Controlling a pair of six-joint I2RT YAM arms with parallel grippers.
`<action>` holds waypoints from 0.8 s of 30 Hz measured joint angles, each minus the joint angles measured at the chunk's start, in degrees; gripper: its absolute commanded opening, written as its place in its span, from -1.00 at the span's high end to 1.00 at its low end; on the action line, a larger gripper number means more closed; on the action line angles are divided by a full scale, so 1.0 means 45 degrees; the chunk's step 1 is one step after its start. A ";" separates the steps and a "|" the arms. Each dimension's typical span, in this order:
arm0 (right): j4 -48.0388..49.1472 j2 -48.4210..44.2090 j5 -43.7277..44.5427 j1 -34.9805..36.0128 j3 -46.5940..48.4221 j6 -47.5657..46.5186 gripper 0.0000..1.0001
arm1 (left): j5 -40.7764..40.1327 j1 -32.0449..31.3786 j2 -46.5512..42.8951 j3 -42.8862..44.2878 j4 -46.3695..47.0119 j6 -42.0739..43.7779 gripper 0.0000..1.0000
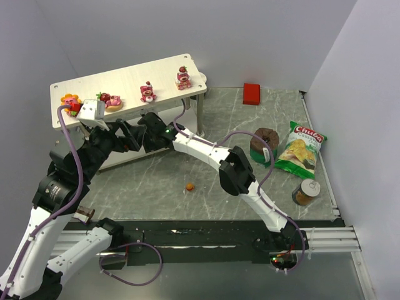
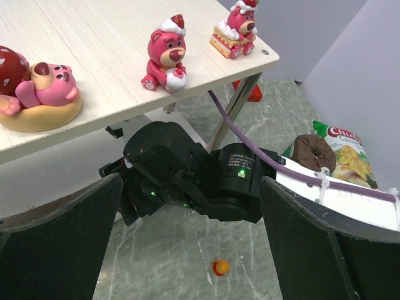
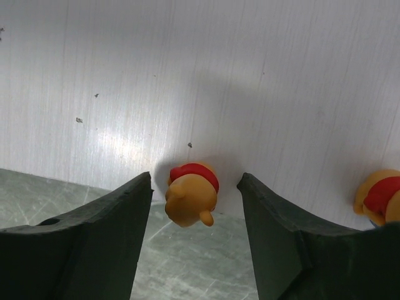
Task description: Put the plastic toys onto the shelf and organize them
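Observation:
The shelf (image 1: 128, 80) stands at the back left. On its top board are the flower-faced toy (image 1: 70, 100) and three strawberry bears (image 1: 112, 101), (image 1: 147, 92), (image 1: 183, 77); the bears also show in the left wrist view (image 2: 39, 87), (image 2: 166, 55), (image 2: 236, 28). My right gripper (image 1: 154, 146) reaches under the top board. It is open (image 3: 194, 182) around a small orange bear (image 3: 192, 194) on the lower board's (image 3: 187, 75) edge, with gaps on both sides. A second orange bear (image 3: 380, 197) stands to its right. A third (image 1: 189, 185) lies on the table (image 2: 220, 267). My left gripper (image 1: 89, 112) is open and empty (image 2: 190, 250) above the shelf's front edge.
A red block (image 1: 251, 92) sits at the back by the wall. A brown-and-green cylinder (image 1: 264, 145), a chips bag (image 1: 300, 149) and a small jar (image 1: 306, 192) stand on the right. The right arm's elbow (image 1: 234, 170) spans the middle of the marbled table.

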 measured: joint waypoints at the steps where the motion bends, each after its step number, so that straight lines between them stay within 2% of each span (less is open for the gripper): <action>1: 0.0092 -0.0024 0.0010 0.0000 -0.0063 -0.0010 -0.44 | 0.0005 0.0000 -0.0005 0.0000 0.0000 0.0000 -0.93; 7: 0.0743 -0.0466 0.0063 0.0000 -0.0913 -0.0034 -0.46 | 0.0000 0.0000 -0.0005 0.0000 0.0000 0.0000 -0.93; 14: 0.1744 -0.1656 0.0253 -0.0010 -0.3089 -0.0034 -0.46 | 0.0000 0.0000 -0.0087 0.0000 0.0000 0.0000 -0.93; 20: 0.2016 -0.1807 0.0219 -0.0019 -0.3405 -0.0151 -0.43 | 0.0000 0.0000 -0.0097 0.0000 -0.0005 0.0000 -0.93; 24: 0.2103 -0.1831 0.0267 -0.0019 -0.3487 -0.0204 -0.33 | -0.0005 0.0000 -0.0102 0.0000 -0.0005 0.0000 -0.93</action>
